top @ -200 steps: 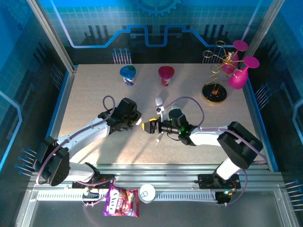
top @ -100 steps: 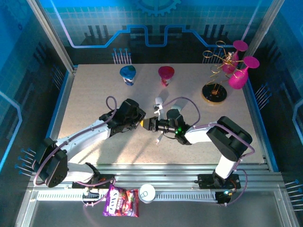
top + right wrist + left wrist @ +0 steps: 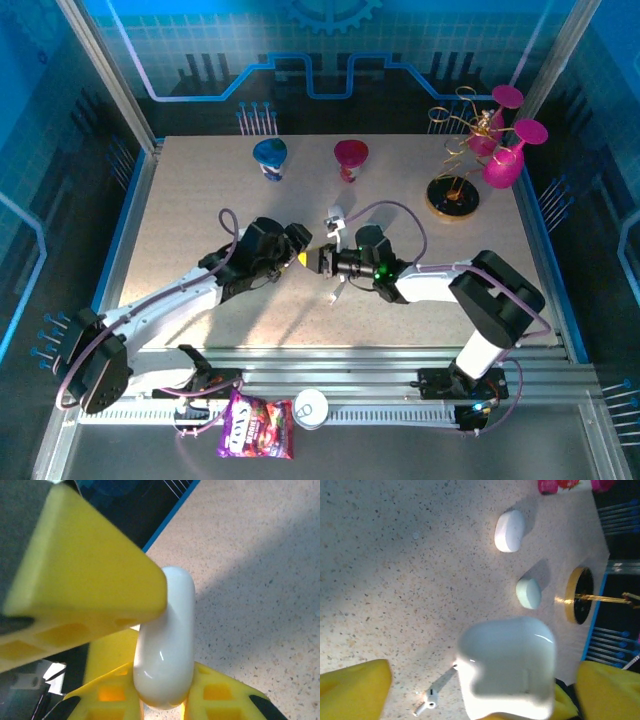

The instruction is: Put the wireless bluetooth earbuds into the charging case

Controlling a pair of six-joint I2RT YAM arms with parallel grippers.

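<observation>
A white charging case [image 3: 167,645] stands on edge, clamped between the yellow fingers of my right gripper [image 3: 165,702], which is shut on it. In the left wrist view the same case [image 3: 507,667] sits between the widely parted fingers of my left gripper [image 3: 480,692], which is open. One left finger [image 3: 85,575] hangs close over the case in the right wrist view. A tiny white earbud [image 3: 427,702] with a short stem lies on the table below the case. From above, the left gripper [image 3: 300,256] and the right gripper [image 3: 325,262] meet tip to tip at mid-table.
A white case [image 3: 510,530] and a pale green case [image 3: 528,592] lie farther out on the speckled table. A gold stand [image 3: 455,198] with pink glasses is at the back right. A blue cup [image 3: 270,158] and a red cup [image 3: 350,158] stand at the back.
My left gripper has opened and let go of the case. My right gripper has closed on it.
</observation>
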